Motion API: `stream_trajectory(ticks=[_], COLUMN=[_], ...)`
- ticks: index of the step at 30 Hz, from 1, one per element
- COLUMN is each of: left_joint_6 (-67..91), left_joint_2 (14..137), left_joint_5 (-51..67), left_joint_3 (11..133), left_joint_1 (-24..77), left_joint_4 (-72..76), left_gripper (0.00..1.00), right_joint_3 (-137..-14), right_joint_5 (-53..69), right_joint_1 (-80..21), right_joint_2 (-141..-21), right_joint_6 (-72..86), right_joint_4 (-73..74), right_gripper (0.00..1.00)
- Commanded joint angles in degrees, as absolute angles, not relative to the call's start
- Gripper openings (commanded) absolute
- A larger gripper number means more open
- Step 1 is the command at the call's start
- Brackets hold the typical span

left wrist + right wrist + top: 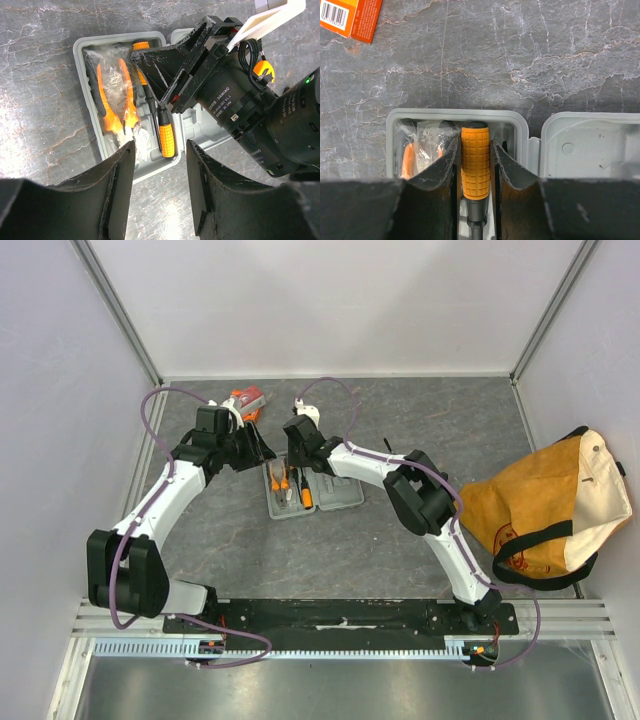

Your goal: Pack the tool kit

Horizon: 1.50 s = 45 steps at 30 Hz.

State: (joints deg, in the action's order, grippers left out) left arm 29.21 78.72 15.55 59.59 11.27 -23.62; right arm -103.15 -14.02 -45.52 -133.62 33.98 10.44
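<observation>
Jaws of right gripper pinch orange-handled screwdriver; press it flat into grey plastic case, handle toward twelve o'clock. Left gripper hangs open.

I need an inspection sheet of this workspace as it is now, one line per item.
Surface: grey marbled table.
Job's things: grey case open flat; wrapped pliers and a loose screwdriver lie inside.
Clutter: tan bag at right; orange packet beyond case.
Pincers: left pincer open above case; right pincer shut on a second screwdriver in case.
Cables: purple cable looped along each arm.
Surroundings: white walls, metal frame.
</observation>
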Motion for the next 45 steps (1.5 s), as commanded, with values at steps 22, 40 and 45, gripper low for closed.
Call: stream_trajectory(ticks=[22, 40, 45], left_joint_6=[30.9, 33.6, 33.3], left_joint_2=[80.0, 90.0, 101.3], left_joint_5=[16.4, 16.8, 17.1], left_joint_3=[59.4, 66.6, 75.2], left_joint_1=[11.0, 13.1, 15.2], left_joint_4=[-21.5, -17.7, -17.3], left_gripper=[0.50, 0.47, 0.40], right_joint_3=[-101.3, -79.5, -73.8], right_joint_5=[-17.0, -11.8, -11.4], right_joint_1=[-45.8, -46.4, -48.0], right_joint_2=[-130.7, -112.6, -108.8], right_joint_6=[36.0, 32.2, 30.7], right_joint_4=[11.3, 0.4, 0.5], right_gripper=[0.49, 0.40, 0.29])
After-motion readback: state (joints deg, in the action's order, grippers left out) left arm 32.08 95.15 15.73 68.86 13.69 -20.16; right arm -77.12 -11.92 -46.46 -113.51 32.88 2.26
